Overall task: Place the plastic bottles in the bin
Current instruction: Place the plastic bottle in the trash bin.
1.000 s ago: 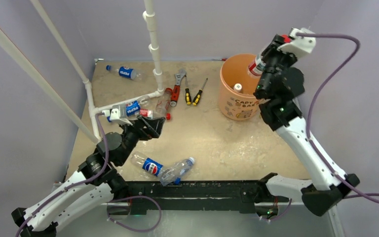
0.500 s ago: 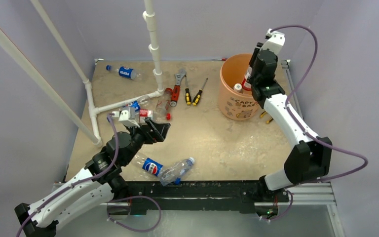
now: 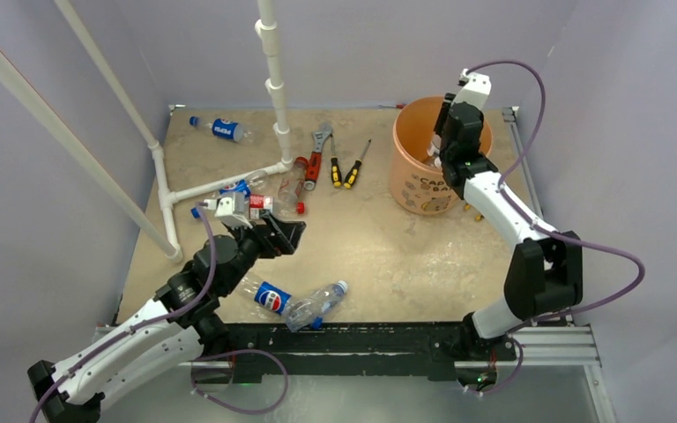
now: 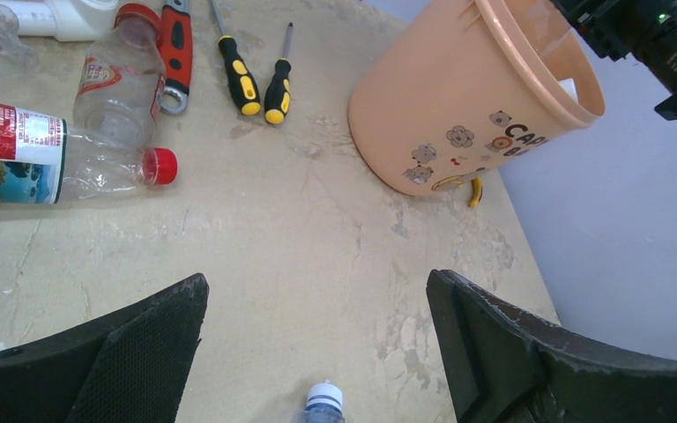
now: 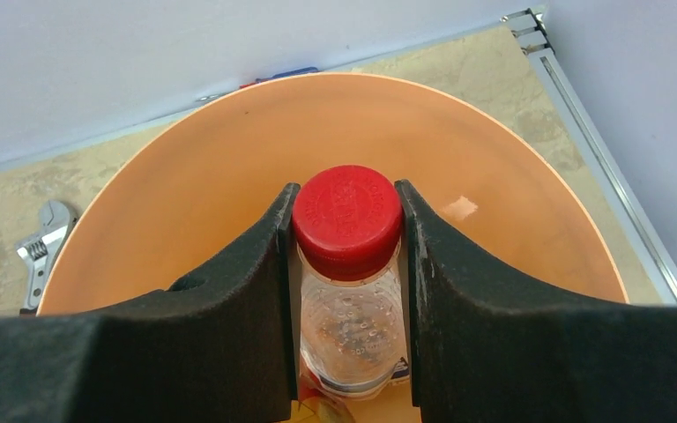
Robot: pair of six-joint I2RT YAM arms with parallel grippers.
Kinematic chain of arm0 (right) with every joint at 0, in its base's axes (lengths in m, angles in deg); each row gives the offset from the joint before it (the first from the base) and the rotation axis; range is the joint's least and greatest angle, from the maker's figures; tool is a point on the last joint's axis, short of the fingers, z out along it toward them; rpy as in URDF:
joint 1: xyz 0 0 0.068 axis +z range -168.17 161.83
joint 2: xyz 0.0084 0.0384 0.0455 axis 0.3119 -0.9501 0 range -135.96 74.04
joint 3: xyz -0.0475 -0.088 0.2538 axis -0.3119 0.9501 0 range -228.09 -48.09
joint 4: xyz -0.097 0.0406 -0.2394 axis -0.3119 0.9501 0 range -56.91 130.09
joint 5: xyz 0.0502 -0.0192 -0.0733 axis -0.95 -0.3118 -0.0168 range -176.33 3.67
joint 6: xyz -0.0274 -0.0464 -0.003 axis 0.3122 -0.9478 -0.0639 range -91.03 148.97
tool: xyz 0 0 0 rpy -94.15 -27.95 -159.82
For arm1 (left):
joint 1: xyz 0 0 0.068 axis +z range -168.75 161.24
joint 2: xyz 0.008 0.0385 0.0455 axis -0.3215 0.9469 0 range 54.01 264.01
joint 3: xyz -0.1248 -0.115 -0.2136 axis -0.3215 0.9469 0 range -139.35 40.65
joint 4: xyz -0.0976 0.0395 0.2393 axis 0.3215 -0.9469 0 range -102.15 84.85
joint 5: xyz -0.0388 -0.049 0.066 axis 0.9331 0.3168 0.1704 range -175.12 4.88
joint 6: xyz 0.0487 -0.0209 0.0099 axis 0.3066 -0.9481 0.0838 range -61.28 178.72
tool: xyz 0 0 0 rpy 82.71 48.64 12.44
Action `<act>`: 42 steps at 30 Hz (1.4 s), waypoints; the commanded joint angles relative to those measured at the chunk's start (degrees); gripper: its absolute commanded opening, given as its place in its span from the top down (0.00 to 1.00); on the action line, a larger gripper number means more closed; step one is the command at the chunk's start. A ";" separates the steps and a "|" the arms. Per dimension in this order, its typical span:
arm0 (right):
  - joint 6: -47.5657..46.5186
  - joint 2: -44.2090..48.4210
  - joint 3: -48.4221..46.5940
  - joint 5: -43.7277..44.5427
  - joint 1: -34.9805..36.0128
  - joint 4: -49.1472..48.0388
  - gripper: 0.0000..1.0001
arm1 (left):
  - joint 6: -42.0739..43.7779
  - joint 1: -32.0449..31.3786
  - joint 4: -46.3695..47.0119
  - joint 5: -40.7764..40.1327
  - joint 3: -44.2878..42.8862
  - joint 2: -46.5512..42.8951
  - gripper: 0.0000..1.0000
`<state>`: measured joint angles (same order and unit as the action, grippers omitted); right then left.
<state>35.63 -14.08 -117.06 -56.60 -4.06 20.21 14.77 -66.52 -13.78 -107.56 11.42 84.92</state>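
Note:
The orange bin [image 3: 410, 181] stands at the back right; it also shows in the left wrist view [image 4: 423, 115]. My right gripper [image 3: 447, 145] reaches into its mouth. In the right wrist view [image 5: 344, 189] it is shut on a clear red-capped bottle [image 5: 348, 326] inside the bin's rim [image 5: 185, 203]. My left gripper [image 3: 284, 234] is open and empty above the table [image 4: 316, 280]. Below it lie a Pepsi bottle [image 3: 269, 297] and a clear white-capped bottle [image 3: 320, 302], whose cap shows [image 4: 324, 401]. Two red-labelled bottles [image 4: 53, 159] [image 4: 119, 75] lie by the pipe. Another Pepsi bottle [image 3: 220, 129] lies at the back left.
A red-handled wrench [image 3: 317, 150] and two yellow-black screwdrivers [image 3: 337, 172] [image 3: 357, 165] lie left of the bin. A white pipe frame [image 3: 273, 88] stands at the back left, its foot on the table. Walls close in on three sides.
My right gripper has carried the red-capped bottle from above the bin's far rim down and left into its mouth. My left gripper has shifted slightly right, still open.

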 commanded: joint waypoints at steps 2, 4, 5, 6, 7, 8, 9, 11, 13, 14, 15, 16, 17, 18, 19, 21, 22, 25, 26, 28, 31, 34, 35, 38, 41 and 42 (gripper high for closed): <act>2.16 2.58 2.16 -2.75 -0.05 2.44 0.58 | -0.61 0.04 1.77 1.17 -0.16 1.07 0.06; 2.82 3.14 1.29 -2.76 -0.05 3.66 0.45 | -0.57 -0.01 1.68 1.17 -0.52 1.08 0.06; 3.10 3.47 0.77 -2.88 -0.11 4.22 0.41 | -0.55 0.04 1.64 1.12 -0.74 1.08 0.06; 3.37 3.81 0.28 -3.09 -0.08 4.66 0.37 | -0.39 0.04 1.45 1.04 -1.00 1.08 0.06; 3.63 4.43 -0.26 -3.41 -0.05 4.97 0.35 | -0.34 0.02 1.23 0.92 -1.26 1.05 0.06; 3.85 4.80 -0.55 -3.99 -0.09 5.12 0.35 | -0.27 0.04 0.98 0.76 -1.53 1.00 0.06; 4.01 5.26 -0.97 -4.63 -0.05 5.38 0.35 | -0.27 -0.02 0.68 0.65 -1.84 0.99 0.06; 4.72 5.88 -1.62 -5.83 -0.05 6.01 0.35 | -0.33 0.04 0.42 0.61 -2.11 0.90 0.06; 5.46 6.32 -2.38 -6.74 -0.05 6.89 0.34 | -0.64 0.04 0.38 0.91 -2.23 0.78 0.06; 5.67 6.61 -2.58 -7.53 -0.07 7.06 0.33 | -0.77 0.04 0.35 1.02 -2.23 0.69 0.06; 5.96 7.02 -2.84 -8.31 -0.05 7.27 0.32 | -0.96 0.02 0.32 1.16 -2.30 0.58 0.07; 6.38 7.58 -2.91 -9.04 -0.05 7.29 0.29 | -1.04 0.04 0.17 1.18 -2.32 0.43 0.07; 6.70 8.20 -2.87 -9.72 -0.05 7.08 0.24 | -1.24 0.03 -0.04 1.12 -2.38 0.30 0.07; 6.97 8.90 -2.92 -10.54 -0.05 6.80 0.18 | -1.35 0.04 -0.33 0.97 -2.51 0.14 0.07; 7.12 9.49 -3.24 -11.21 -0.05 6.88 0.11 | -1.38 0.00 -0.60 0.93 -2.71 -0.01 0.07; 7.87 10.24 -4.92 -11.16 -0.05 8.49 0.03 | -1.38 0.04 -1.48 0.38 -3.19 -0.23 0.07; 8.35 10.55 -5.80 -11.15 -0.05 9.40 0.02 | -1.36 0.04 -1.95 0.08 -3.47 -0.32 0.07; 9.05 12.77 -6.86 -10.74 -0.07 9.99 0.01 | -1.28 0.00 -3.61 -1.21 -4.42 -0.50 0.07; 9.07 13.86 -7.03 -10.00 -0.07 9.66 0.01 | -1.39 0.04 -4.53 -1.78 -4.73 -0.51 0.07; 9.69 16.31 -6.93 -10.86 0.04 9.79 0.01 | -1.89 0.04 -6.09 -3.26 -5.29 -0.51 0.06; 12.48 21.45 -5.74 -15.29 0.25 10.18 0.01 | -2.95 0.04 -8.67 -6.05 -6.18 -0.34 0.04; 13.97 27.11 -3.47 -23.26 1.65 9.03 0.01 | -4.75 0.00 -11.62 -9.61 -7.30 0.04 0.02; 14.00 28.70 -2.73 -26.41 2.51 8.63 0.01 | -5.23 -0.01 -12.62 -10.61 -7.78 0.20 0.01; 13.13 32.79 -0.70 -34.77 7.35 8.08 0.01 | -6.37 0.04 -15.39 -13.30 -9.58 1.01 0.01; 12.73 34.19 0.73 -38.72 14.31 10.18 0.02 | -7.99 0.04 -17.85 -15.58 -11.42 1.87 0.01; 12.88 34.31 1.60 -40.18 16.33 10.60 0.03 | -8.45 0.03 -18.68 -16.64 -12.14 2.13 0.01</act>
<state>48.11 20.06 -118.11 -86.08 5.86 29.52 9.26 -66.50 -28.40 -118.66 3.53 86.23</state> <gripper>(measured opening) 0.984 0.993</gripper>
